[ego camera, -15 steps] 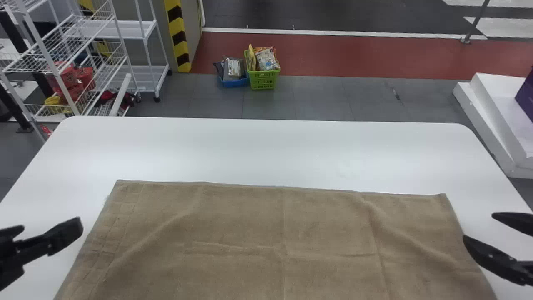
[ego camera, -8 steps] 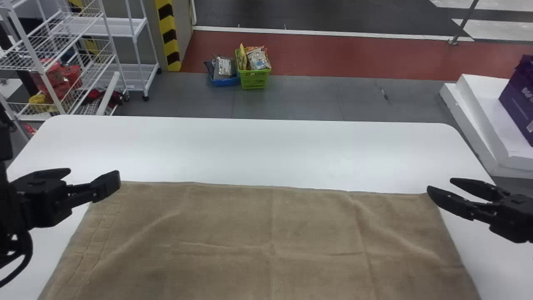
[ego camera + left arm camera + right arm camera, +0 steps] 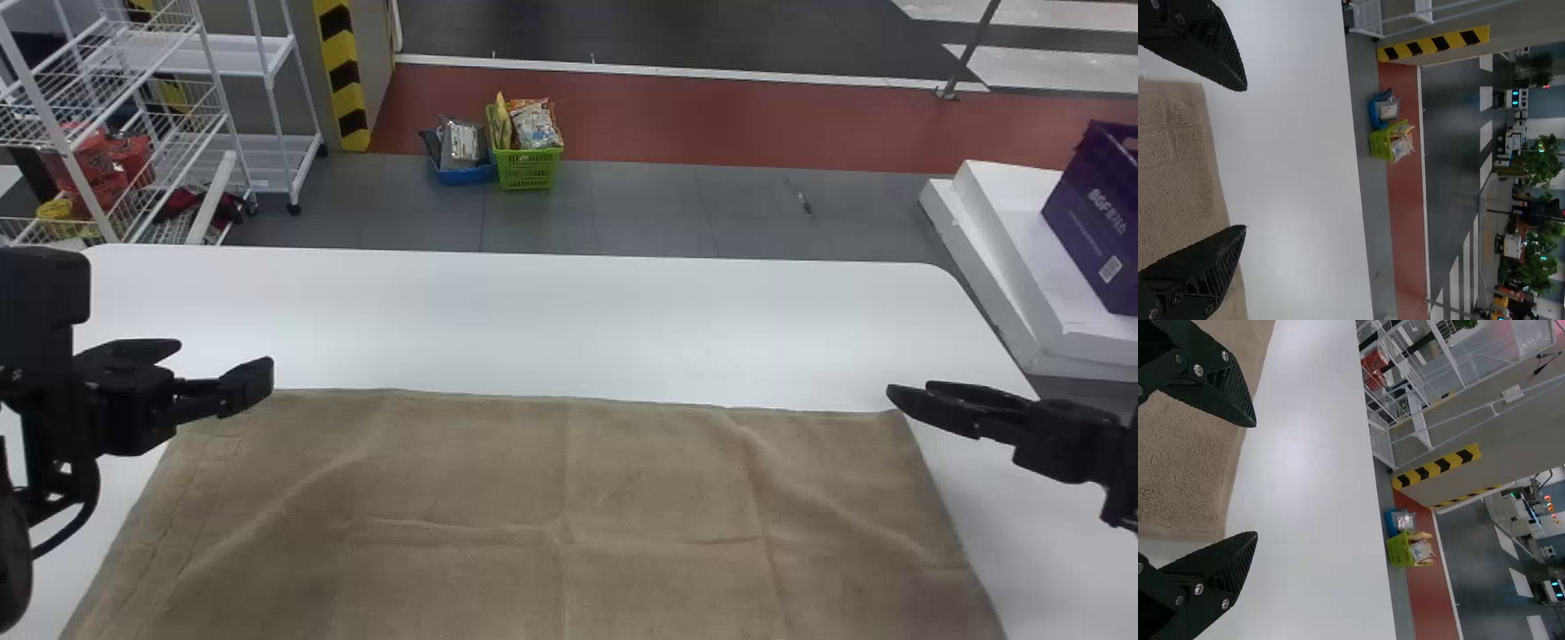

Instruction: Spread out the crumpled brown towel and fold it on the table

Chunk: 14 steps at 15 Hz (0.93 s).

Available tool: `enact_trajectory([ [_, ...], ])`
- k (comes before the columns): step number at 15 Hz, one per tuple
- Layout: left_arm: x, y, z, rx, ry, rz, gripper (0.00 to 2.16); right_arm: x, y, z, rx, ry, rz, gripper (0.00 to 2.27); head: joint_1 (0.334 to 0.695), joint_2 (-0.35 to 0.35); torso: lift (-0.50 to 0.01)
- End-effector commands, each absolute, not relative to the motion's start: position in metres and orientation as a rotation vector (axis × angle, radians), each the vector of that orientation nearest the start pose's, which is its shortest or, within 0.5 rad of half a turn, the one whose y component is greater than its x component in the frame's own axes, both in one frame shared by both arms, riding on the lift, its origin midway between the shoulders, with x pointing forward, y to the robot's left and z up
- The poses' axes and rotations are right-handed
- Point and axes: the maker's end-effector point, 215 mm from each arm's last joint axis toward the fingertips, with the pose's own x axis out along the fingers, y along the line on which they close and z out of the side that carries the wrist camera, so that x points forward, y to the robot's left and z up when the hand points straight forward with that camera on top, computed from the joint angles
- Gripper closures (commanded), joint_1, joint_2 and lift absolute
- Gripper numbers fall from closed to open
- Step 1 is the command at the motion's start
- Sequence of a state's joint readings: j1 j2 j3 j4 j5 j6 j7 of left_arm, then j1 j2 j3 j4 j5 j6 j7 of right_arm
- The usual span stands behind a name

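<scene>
The brown towel (image 3: 551, 516) lies spread nearly flat on the white table, with a few creases, its far edge running across the middle of the head view. At its far left corner my left gripper (image 3: 227, 364) stands open; in the left wrist view the towel (image 3: 1178, 167) shows behind the left gripper (image 3: 1246, 158), nothing held between the fingers. By the far right corner is my right gripper (image 3: 907, 391). In the right wrist view the towel (image 3: 1191, 447) reaches under the open right gripper (image 3: 1257, 480), whose fingers hold nothing.
The white table (image 3: 533, 320) extends beyond the towel's far edge. On the floor past it stand a green basket (image 3: 526, 167) and a blue one (image 3: 464, 174). A wire rack (image 3: 160, 133) is at the back left, a purple crate (image 3: 1098, 213) on white blocks at the right.
Both grippers have moved inward and toward the towel's far corners from the lower sides. The head view has shifted, so the table and towel appear farther left. The towel keeps its shape.
</scene>
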<state>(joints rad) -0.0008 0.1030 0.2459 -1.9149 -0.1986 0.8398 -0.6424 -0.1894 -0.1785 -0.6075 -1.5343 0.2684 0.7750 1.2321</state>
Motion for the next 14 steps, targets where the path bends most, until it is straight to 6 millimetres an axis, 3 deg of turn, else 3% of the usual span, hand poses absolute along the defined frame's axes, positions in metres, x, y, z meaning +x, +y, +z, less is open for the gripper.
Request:
enact_trajectory([
  [1, 0.538, 0.316, -0.397, 0.041, 0.546, -0.252, 0.08, 0.513, -0.426, -0.415, 0.282, 0.597, 0.425, 0.29, 0.695, -0.100, -0.127],
  [5, 0.538, 0.318, -0.396, 0.041, 0.540, -0.250, 0.09, 0.511, -0.445, -0.433, 0.262, 0.655, 0.426, 0.29, 0.695, -0.122, -0.127],
  [12, 0.541, 0.324, -0.405, 0.058, 0.545, -0.253, 0.09, 0.521, -0.429, -0.443, 0.217, 0.690, 0.467, 0.54, 0.695, -0.117, -0.127],
  [13, 0.541, 0.324, -0.404, 0.057, 0.544, -0.253, 0.09, 0.523, -0.425, -0.442, 0.210, 0.692, 0.476, 0.71, 0.695, -0.115, -0.127],
  [14, 0.540, 0.325, -0.405, 0.060, 0.547, -0.252, 0.09, 0.521, -0.425, -0.444, 0.212, 0.703, 0.475, 0.74, 0.695, -0.112, -0.127],
])
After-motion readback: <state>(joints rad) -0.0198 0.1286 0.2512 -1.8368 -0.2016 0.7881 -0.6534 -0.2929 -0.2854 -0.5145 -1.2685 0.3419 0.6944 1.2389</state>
